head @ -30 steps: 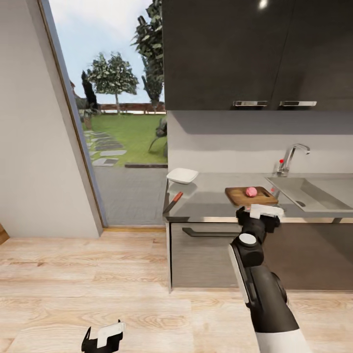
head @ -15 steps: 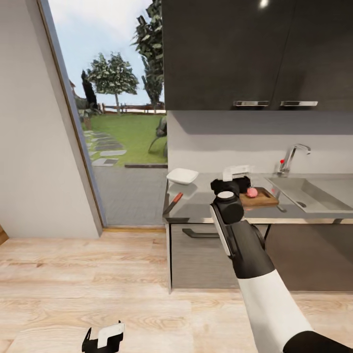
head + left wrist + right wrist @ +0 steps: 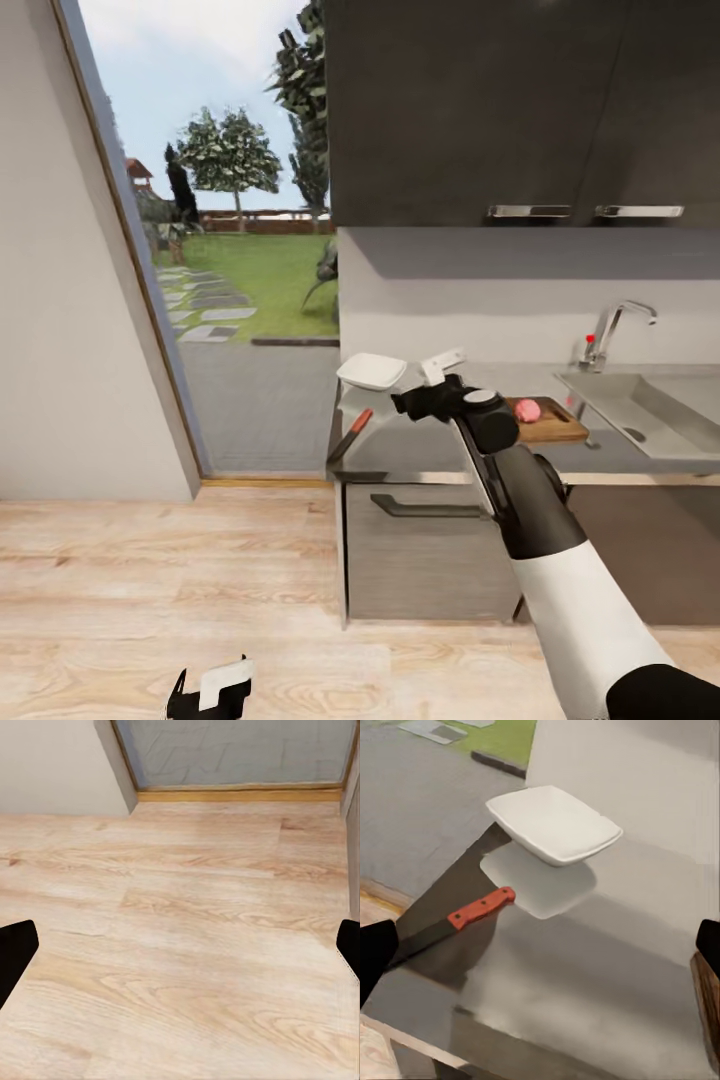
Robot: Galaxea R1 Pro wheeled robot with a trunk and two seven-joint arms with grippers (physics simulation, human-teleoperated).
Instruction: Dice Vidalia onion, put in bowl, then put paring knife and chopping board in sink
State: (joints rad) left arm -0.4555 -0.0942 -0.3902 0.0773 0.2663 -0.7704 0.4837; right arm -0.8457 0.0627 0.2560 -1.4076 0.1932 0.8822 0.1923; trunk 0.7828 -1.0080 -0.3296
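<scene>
Paring knife point(image 3: 450, 924) on countertop point(image 3: 607, 975); right end effector point(image 3: 420, 392) open, empty.

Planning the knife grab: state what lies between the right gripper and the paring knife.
Only bare countertop lies between the right gripper and the paring knife, per the right wrist view.

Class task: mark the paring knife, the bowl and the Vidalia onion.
paring knife point(image 3: 480, 907): right wrist view, on the red-orange handle.
bowl point(image 3: 556, 823): right wrist view, on the dish's inner floor.
Vidalia onion point(image 3: 527, 410): head view, on the bulb's middle.
</scene>
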